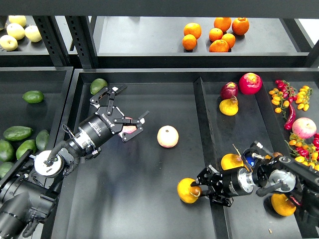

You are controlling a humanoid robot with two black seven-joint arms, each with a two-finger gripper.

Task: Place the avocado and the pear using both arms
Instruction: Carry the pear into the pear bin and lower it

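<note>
My right gripper [200, 189] is shut on the yellow-orange pear [187, 190], which has a brownish blotch. It holds the pear low over the middle tray [164, 209], just left of the divider [203, 124]. My left gripper [133, 102] is open and empty over the middle tray's left half. A pink-red thing [130, 128] shows under its lower finger; I cannot tell what it is. Dark green avocados lie in the left tray: one alone [33, 96], an elongated one [18, 133] among several. A rounder, lighter avocado [98, 85] sits in the middle tray's back left corner.
A pink-and-yellow apple [168, 136] lies mid-tray, right of my left gripper. The right tray holds more pears [229, 106] [232, 161], red fruit [250, 83], small tomatoes and chillies [290, 115]. Oranges [215, 35] and pale apples [17, 31] sit on the back shelf.
</note>
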